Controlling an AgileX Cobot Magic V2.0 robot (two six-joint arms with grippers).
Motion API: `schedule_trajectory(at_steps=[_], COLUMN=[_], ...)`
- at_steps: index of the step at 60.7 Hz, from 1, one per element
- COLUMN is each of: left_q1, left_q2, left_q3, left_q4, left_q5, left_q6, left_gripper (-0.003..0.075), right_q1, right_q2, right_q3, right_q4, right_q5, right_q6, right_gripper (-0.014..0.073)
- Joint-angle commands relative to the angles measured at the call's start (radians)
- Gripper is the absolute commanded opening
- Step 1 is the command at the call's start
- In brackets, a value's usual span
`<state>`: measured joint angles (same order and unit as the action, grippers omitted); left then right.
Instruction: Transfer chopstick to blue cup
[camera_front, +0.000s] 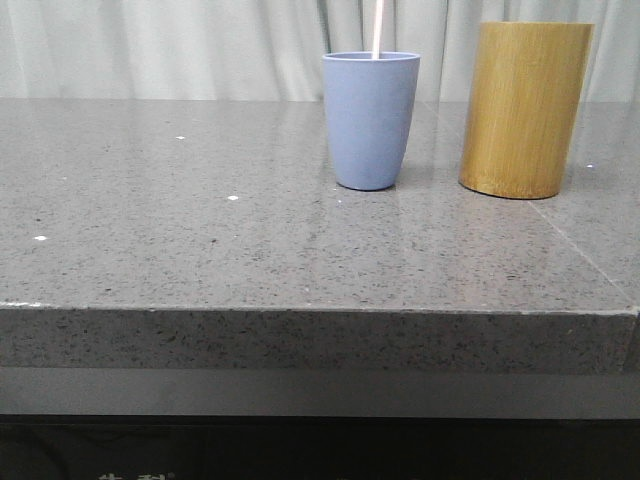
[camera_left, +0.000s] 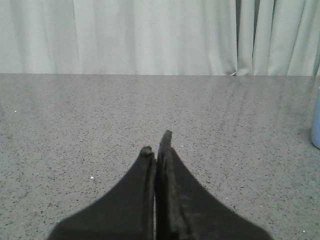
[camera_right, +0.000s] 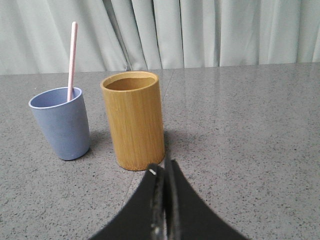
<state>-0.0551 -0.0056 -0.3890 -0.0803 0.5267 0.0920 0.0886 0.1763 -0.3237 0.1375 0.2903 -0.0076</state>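
The blue cup (camera_front: 369, 120) stands upright on the grey table, with a pale pinkish chopstick (camera_front: 377, 30) rising from it. The right wrist view shows the same cup (camera_right: 62, 122) and chopstick (camera_right: 72, 60) leaning inside it. A sliver of the cup (camera_left: 316, 122) shows at the edge of the left wrist view. My left gripper (camera_left: 156, 142) is shut and empty over bare table, well away from the cup. My right gripper (camera_right: 162, 167) is shut and empty, close in front of the bamboo cylinder. Neither gripper shows in the front view.
A taller yellow-brown bamboo cylinder (camera_front: 523, 108) stands just right of the blue cup; in the right wrist view (camera_right: 133, 120) its inside looks empty. The table's front edge (camera_front: 320, 310) runs across the front view. A pale curtain hangs behind the table.
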Motion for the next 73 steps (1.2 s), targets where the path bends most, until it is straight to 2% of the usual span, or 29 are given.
schedule_trajectory(at_steps=[1, 36, 48, 55, 73], left_q1=[0.0, 0.0, 0.0, 0.007, 0.038], left_q2=[-0.005, -0.005, -0.024, -0.026, -0.026], left_q3=[-0.024, -0.024, 0.038, 0.084, 0.236], left_q4=[-0.01, -0.013, 0.019, 0.071, 0.055], left_q5=[-0.082, -0.085, -0.162, -0.194, -0.232], left_q6=[-0.007, -0.007, -0.02, -0.117, -0.119], left_gripper=[-0.0018, -0.0018, -0.0018, -0.0018, -0.0018], right_q1=[-0.005, -0.005, -0.005, -0.005, -0.005], right_q2=[0.009, 0.009, 0.009, 0.009, 0.009], right_q3=[-0.026, -0.026, -0.026, -0.026, -0.026], right_q4=[0.002, 0.002, 0.002, 0.002, 0.002], right_q5=[-0.091, -0.091, -0.091, -0.091, -0.091], right_q6=[-0.009, -0.009, -0.009, -0.009, -0.009], right_gripper=[-0.0067, -0.0067, -0.0067, -0.0067, -0.0067])
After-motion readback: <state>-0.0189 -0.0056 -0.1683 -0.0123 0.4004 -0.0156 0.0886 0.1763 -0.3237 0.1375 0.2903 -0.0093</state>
